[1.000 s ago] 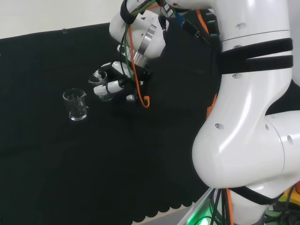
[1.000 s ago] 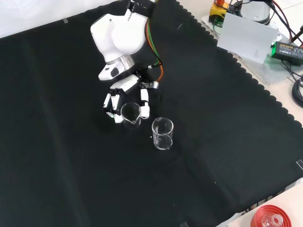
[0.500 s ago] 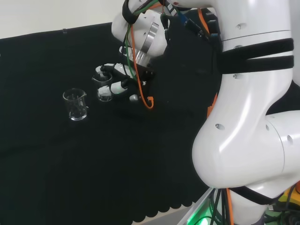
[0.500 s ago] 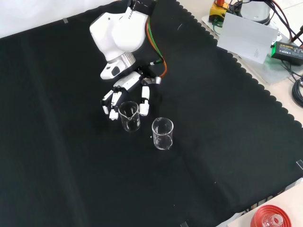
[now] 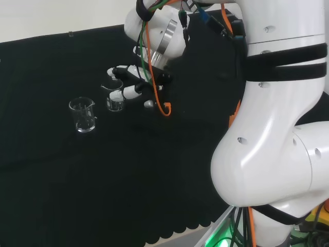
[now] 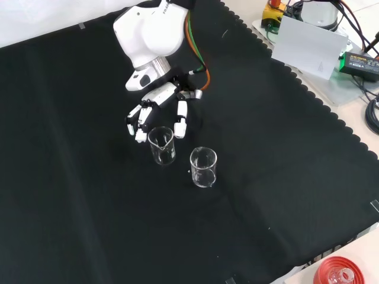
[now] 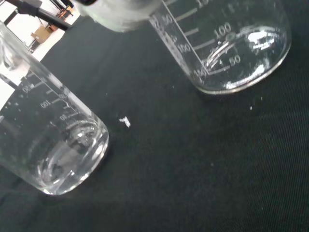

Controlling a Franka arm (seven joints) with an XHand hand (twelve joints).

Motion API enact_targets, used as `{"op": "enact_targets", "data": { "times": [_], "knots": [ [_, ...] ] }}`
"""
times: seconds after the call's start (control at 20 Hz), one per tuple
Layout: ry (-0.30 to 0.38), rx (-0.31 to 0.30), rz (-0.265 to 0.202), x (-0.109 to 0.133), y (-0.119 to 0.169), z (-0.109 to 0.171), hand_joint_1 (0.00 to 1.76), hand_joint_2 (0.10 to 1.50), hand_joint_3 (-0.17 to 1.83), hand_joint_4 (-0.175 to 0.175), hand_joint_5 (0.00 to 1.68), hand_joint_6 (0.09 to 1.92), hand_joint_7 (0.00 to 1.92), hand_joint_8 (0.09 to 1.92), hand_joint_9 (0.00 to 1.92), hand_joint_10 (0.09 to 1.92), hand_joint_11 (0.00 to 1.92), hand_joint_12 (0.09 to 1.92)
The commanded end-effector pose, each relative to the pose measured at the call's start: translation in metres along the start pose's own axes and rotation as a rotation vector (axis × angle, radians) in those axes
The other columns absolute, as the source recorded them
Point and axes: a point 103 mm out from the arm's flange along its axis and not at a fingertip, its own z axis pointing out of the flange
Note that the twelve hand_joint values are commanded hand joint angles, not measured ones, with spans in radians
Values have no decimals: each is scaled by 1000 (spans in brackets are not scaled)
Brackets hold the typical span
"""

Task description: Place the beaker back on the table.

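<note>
Fingers spread and holding nothing, the hand hangs just above the beaker standing on the cloth; placing looks done, so next comes a clean lift away.

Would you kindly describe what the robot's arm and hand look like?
The arm is made of glossy white rounded links with black bands, a silver metal ring at the wrist, and orange and green cables running down it. The hand is black with white segments along its fingers.

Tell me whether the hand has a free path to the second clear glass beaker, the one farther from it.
Probably not directly: the hand sits behind the nearer clear glass beaker, which stands between it and the farther beaker.
</note>
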Motion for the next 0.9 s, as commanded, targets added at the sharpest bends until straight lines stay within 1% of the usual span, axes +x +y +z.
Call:
{"op": "enact_targets", "data": {
  "times": [0.05,0.5,0.9],
  "knots": [
    [-23,-27,16,6,-12,-24,896,851,-175,-90,327,114,442,87,525,87,0,1053],
    [-65,-68,49,13,-41,-61,893,852,-175,-92,334,108,446,87,529,87,0,1046],
    [-80,-79,80,8,-62,-71,891,854,-175,-93,366,102,463,87,539,87,0,1071]
  ]
}}
